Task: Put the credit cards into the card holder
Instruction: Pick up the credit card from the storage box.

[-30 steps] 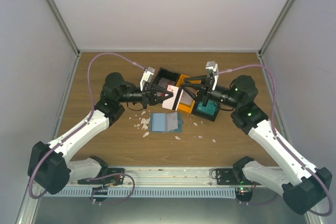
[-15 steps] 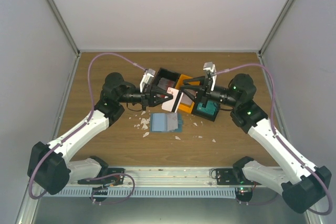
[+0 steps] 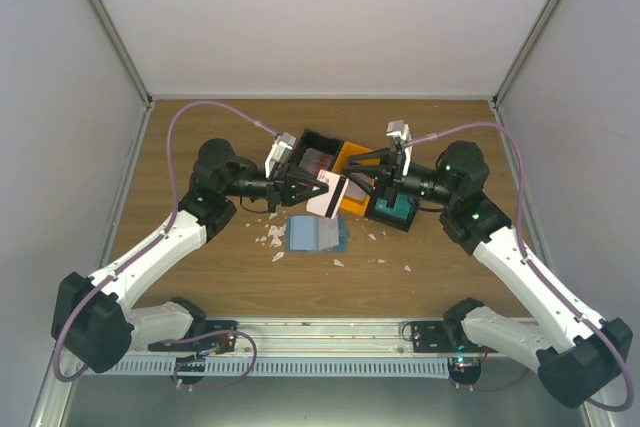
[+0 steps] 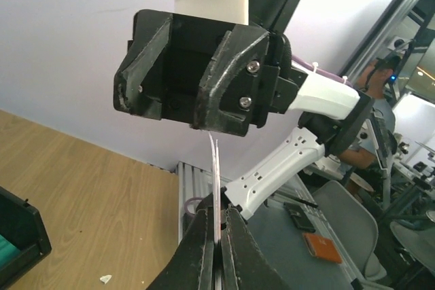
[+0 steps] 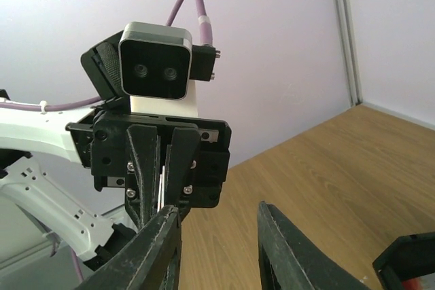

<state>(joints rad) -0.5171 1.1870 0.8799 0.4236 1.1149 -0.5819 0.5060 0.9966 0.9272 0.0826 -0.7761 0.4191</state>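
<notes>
White with a dark stripe, a credit card is clamped edge-on in the left pincer at mid-frame, high above the open card holder on the desk. The right pincer faces it, fingers apart. This looks like a handover or regrip; next the card needs aligning with the holder's slot.

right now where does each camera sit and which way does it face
Top: above and behind the arm bases, looking down at the table and wallet; both arms show, left gripper pinching a card facing the open right gripper.
Left wrist: on the left arm, looking past its shut fingers and card edge at the right gripper.
Right wrist: on the right arm, looking between its open fingers at the left gripper.
Shared: the wrist views face each other.
</notes>
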